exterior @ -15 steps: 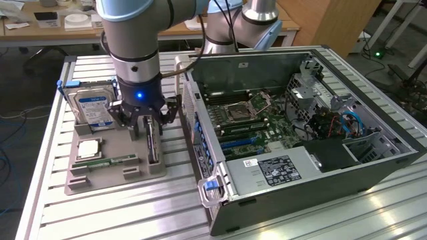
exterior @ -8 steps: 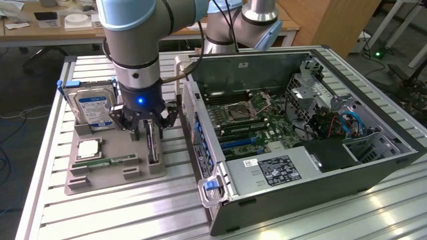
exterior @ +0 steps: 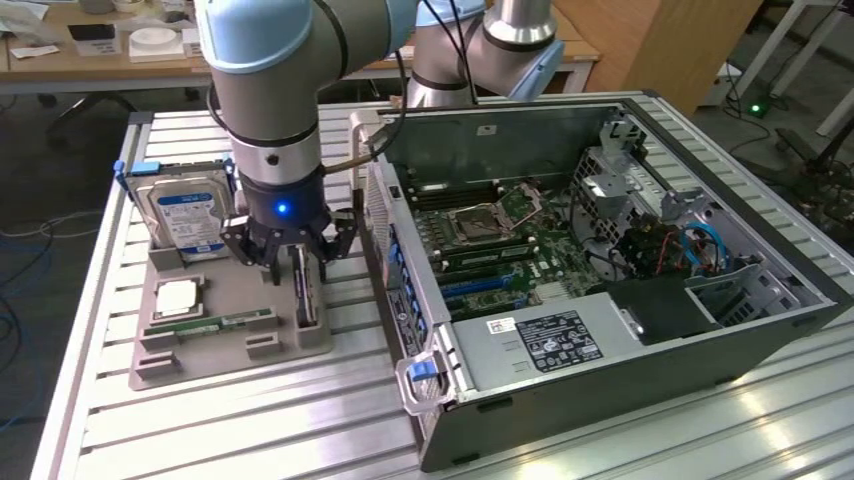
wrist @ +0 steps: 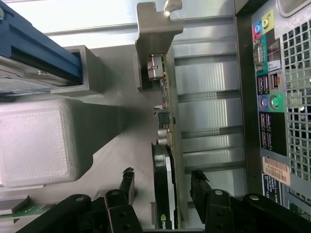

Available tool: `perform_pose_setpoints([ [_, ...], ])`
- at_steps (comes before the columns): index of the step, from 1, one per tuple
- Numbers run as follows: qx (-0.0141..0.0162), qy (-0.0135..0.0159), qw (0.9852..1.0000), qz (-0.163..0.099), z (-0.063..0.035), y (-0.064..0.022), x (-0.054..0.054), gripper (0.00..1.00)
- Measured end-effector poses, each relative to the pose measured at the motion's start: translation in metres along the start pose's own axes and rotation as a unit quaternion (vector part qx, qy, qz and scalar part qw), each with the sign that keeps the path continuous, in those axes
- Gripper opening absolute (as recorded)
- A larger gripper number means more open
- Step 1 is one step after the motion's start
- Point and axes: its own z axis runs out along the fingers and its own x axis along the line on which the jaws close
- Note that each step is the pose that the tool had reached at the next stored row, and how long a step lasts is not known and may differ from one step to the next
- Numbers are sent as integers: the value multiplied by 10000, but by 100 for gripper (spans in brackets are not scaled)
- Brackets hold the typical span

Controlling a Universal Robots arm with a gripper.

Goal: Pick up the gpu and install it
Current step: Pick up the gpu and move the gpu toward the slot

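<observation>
The gpu (exterior: pixel 306 292) (wrist: pixel 164 179) stands on edge in a grey tray (exterior: pixel 214 350) on the counter (exterior: pixel 240 430), at nine o'clock of the case (exterior: pixel 694 350) in the exterior view. It is thin and black-faced, with a silvery bracket at one end. The jaws hang wide open astride it, gripping nothing, and they hide its upper end in the exterior view.

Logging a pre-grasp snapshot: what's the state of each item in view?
gripper: open, fingers either side of the gpu
gpu: on edge in tray slot, not installed
hard drive: upright in tray holder
memory stick: on edge in tray holders
cpu: flat on tray
computer case: side open, motherboard exposed
</observation>
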Motion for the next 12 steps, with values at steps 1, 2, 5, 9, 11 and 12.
perform_pose_setpoints([
  [1, 0, 0, 10000, 0, 19, 2, 1, 59],
  [2, 1, 1, 10000, 1, 37, 6, 2, 59],
  [5, 10, 4, 10000, -1, 84, 51, 7, 59],
  [9, 19, 3, 10000, -1, 105, 79, 10, 59],
  [11, 26, 2, 10000, 0, 106, 78, 10, 59],
  [12, 35, 2, 10000, -5, 108, 78, 9, 59],
])
